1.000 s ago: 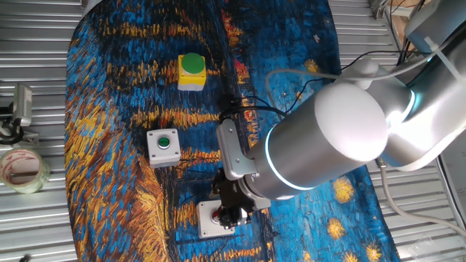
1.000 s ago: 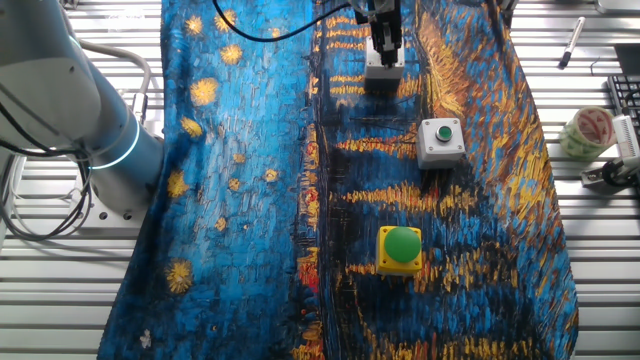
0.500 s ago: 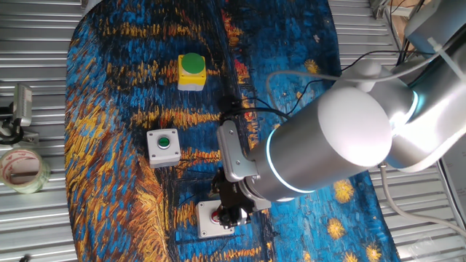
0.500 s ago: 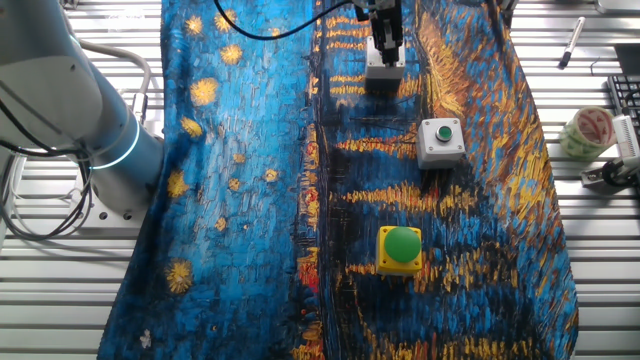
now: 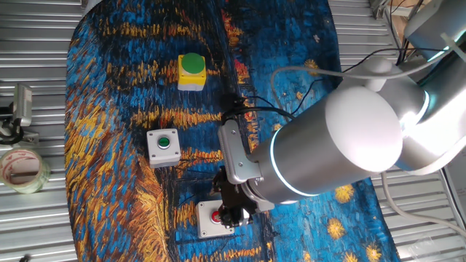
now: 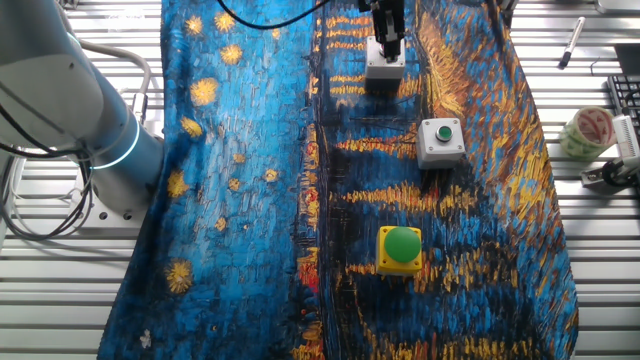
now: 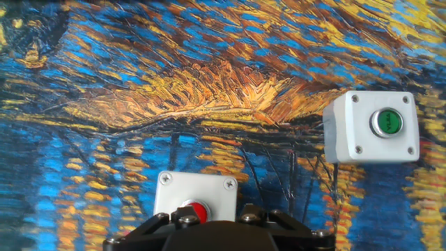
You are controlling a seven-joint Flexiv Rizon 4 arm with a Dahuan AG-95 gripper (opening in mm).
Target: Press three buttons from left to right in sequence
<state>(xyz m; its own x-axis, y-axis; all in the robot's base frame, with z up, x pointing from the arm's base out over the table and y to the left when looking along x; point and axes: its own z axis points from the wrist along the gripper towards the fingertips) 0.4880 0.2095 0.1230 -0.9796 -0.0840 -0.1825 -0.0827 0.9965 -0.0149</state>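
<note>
Three button boxes stand on a starry-night cloth [image 5: 109, 87]. The yellow box with a big green dome [image 5: 191, 71] is farthest from the arm; it also shows in the other fixed view [image 6: 400, 250]. The grey-white box with a small green button [image 5: 164, 147] sits in the middle [image 6: 441, 140] [image 7: 369, 127]. The grey-white box with a small red button [image 5: 211, 220] is under my gripper [image 5: 231, 213]; the red cap shows beside the fingers. In the other fixed view the gripper [image 6: 388, 45] hangs just over that box [image 6: 385, 72]. The hand view shows the red button [image 7: 195, 210] right at the gripper body. The fingertips are hidden.
A tape roll [image 5: 22, 169] and a small metal fixture [image 5: 18, 109] lie on the slatted metal table left of the cloth. A pen [image 6: 570, 42] lies off the cloth. The arm's base [image 6: 100, 140] stands beside the cloth. Black cables [image 5: 240, 109] run to the gripper.
The gripper has lifted slightly off the red-button box, and more of the red cap now shows. The boxes have not moved.
</note>
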